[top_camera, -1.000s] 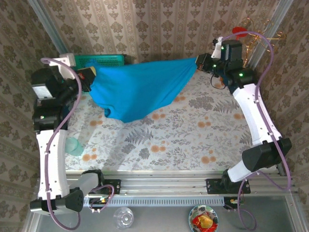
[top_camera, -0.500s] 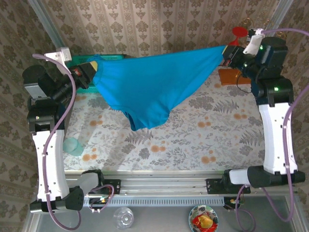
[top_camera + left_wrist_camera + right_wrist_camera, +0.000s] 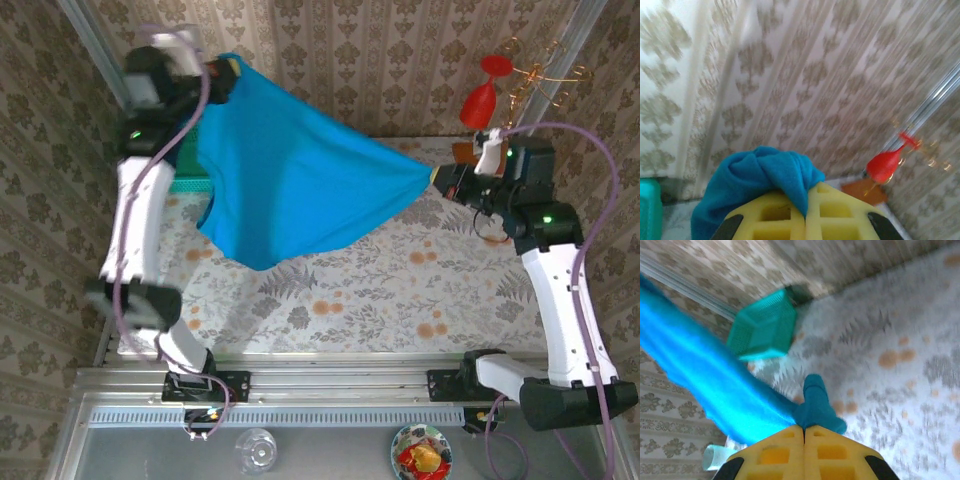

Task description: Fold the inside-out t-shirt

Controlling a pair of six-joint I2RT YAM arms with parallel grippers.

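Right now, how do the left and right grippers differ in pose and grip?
The left gripper sits far back and high, in front of the wallpapered wall; the right gripper sits lower, over the far right of the floral tablecloth. The left wrist view faces wallpaper; the right wrist view looks down at tablecloth and the teal mesh basket. Shared: both are shut on the teal t-shirt, which spans between them.

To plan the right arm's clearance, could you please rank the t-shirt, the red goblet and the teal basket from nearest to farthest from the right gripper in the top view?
From the right gripper:
1. teal-blue t-shirt, pinched in its jaws and stretching away to the left.
2. red goblet, just beyond it toward the far right corner.
3. teal mesh basket, far off on the left side.
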